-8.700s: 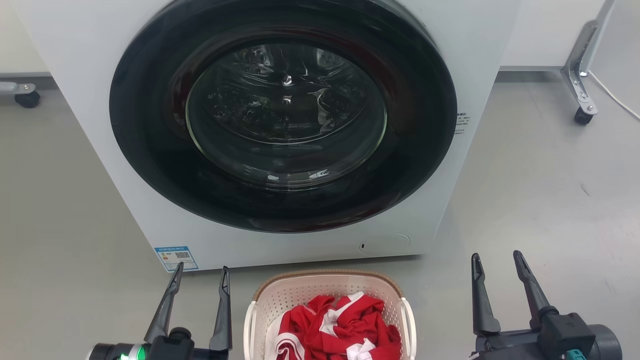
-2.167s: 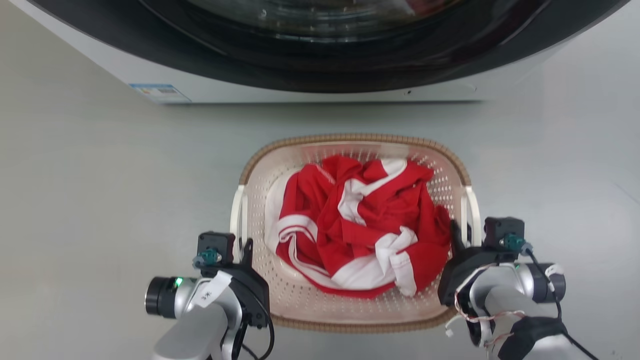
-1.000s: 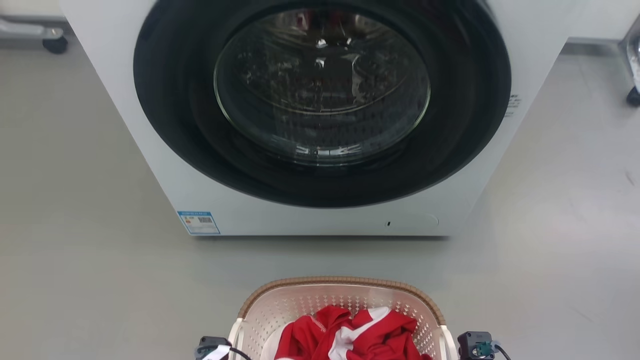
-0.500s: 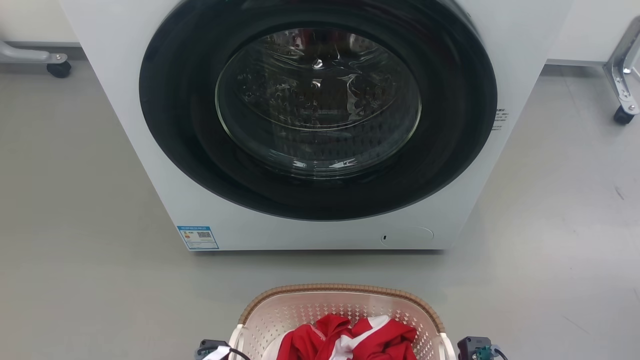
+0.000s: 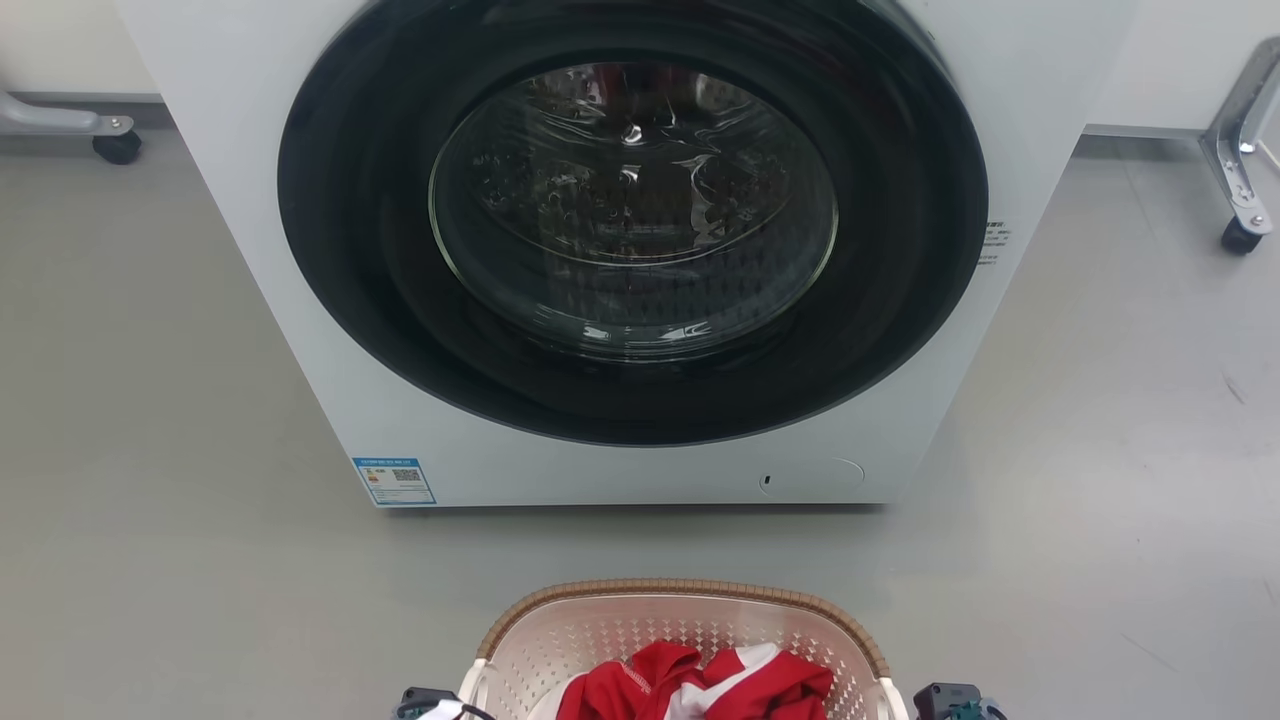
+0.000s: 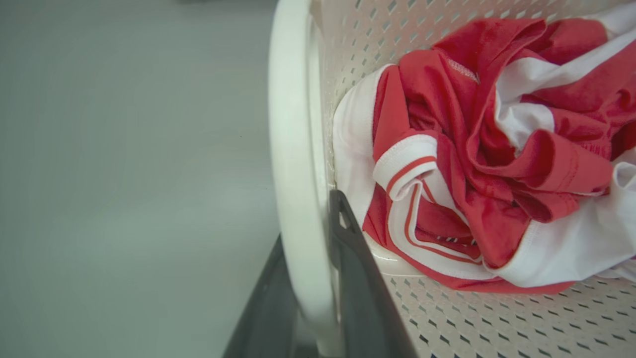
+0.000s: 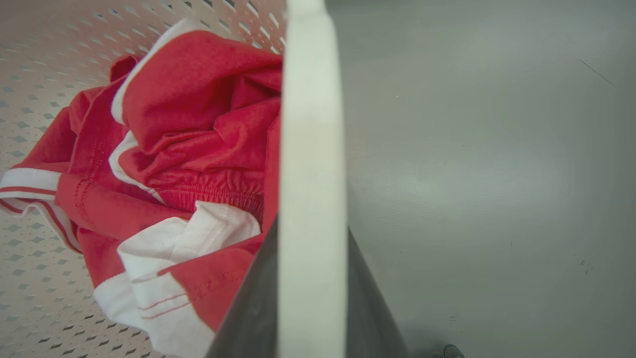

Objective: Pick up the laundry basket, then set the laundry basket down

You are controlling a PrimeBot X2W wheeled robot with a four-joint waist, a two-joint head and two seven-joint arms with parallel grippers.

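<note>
The laundry basket [image 5: 682,592] sits at the bottom middle of the head view, cream-white and perforated with a brown woven rim, holding red and white clothes [image 5: 700,685]. Dark wrist parts flank it at the left [image 5: 420,702] and the right [image 5: 945,700]. In the left wrist view my left gripper [image 6: 308,219] is shut on the basket's white side handle [image 6: 293,124], one dark finger [image 6: 355,263] inside it. My right gripper [image 7: 312,228] is shut on the other white handle [image 7: 310,124]. Whether the basket is off the floor, I cannot tell.
A white front-loading washer [image 5: 420,420] with a round dark glass door [image 5: 632,210], shut, stands just beyond the basket. Grey floor [image 5: 150,400] spreads on both sides. Castors of wheeled frames stand at the far left [image 5: 117,148] and far right [image 5: 1238,236].
Both grippers, open beside the basket at first, closed on its side handles. The camera then tilted up from the basket to the washer. Over the last half second the picture barely shifted.
</note>
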